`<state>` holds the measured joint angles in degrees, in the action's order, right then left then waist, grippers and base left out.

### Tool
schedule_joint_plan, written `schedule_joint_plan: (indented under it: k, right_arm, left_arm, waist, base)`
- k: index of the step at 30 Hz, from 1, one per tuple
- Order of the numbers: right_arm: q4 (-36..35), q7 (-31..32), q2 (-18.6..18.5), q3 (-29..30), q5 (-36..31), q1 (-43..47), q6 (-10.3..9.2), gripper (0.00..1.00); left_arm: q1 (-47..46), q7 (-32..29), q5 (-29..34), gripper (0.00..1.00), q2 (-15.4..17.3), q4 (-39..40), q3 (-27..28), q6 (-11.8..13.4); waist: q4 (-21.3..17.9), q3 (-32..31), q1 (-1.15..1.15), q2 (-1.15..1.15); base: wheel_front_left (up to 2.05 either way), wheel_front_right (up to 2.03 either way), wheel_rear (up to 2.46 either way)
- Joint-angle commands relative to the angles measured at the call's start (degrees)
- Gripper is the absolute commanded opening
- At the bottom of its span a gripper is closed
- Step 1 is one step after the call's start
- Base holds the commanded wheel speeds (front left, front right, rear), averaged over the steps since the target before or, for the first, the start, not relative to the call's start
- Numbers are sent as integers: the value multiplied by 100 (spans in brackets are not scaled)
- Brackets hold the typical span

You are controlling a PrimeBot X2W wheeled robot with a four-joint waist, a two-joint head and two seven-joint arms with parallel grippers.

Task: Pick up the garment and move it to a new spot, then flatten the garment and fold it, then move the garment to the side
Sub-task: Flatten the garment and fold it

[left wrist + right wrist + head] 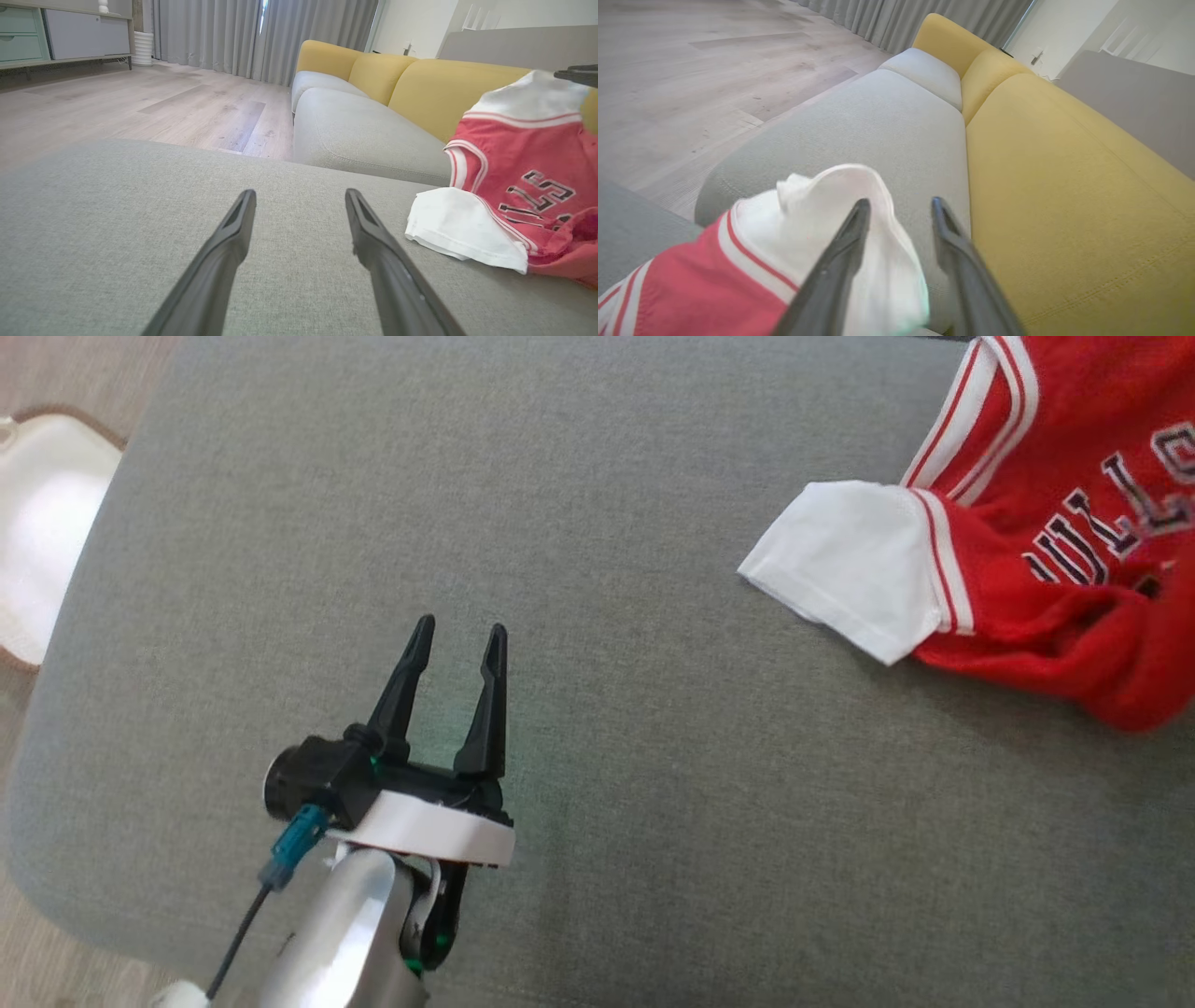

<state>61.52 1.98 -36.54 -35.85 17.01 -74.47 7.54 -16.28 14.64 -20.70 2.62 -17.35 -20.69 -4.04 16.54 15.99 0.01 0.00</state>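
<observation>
The garment (1055, 523) is a red jersey with white sleeves and dark lettering, lying bunched at the far right of the grey cushion (597, 523). My left gripper (461, 627) hovers open and empty over the cushion's near left part, well apart from the jersey. From the left wrist, its fingers (300, 193) point past the garment (523, 177), whose top stands raised. In the right wrist view my right gripper (899, 203) has its jaws apart with the sofa seat and some white cloth showing between them. A white sleeve of the garment (822, 205) reaches past its left finger into the gap.
Beyond the cushion runs a sofa with grey seats (355, 126) and yellow backs (1064, 186). Wooden floor (140, 98) lies to the left, with a white object (47, 523) on it by the cushion's edge. Curtains (280, 32) and a cabinet (56, 32) stand far off.
</observation>
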Motion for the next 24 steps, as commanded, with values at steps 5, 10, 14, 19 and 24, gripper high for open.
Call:
schedule_joint_plan:
  k: [5,10,14,19,24]
  right_arm:
    - [475,-447,452,315,-345,-49,-5,100]
    - [596,-1047,914,509,-275,149,-5,100]
    - [398,-1511,1254,692,-76,347,-5,100]
    - [-264,-1686,1534,1102,230,898,-5,100]
    - [-1497,-1696,1742,1893,309,2008,-5,100]
  left_arm:
    - [-214,36,6,100,26,156,203,60]
    - [-216,36,58,100,26,168,332,46]
    - [-179,36,120,100,26,198,494,30]
    - [-92,36,207,100,26,237,698,-6]
    - [51,36,272,100,26,270,858,-43]
  waist:
    - [-96,-6,-1,0]
    - [-392,-179,-1,0]
    - [-694,-357,-1,0]
    - [-1066,-651,-1,0]
    - [-1390,-928,-1,0]
  base:
    - [0,0,0]
    - [0,0,0]
    - [0,0,0]
    - [0,0,0]
    - [0,0,0]
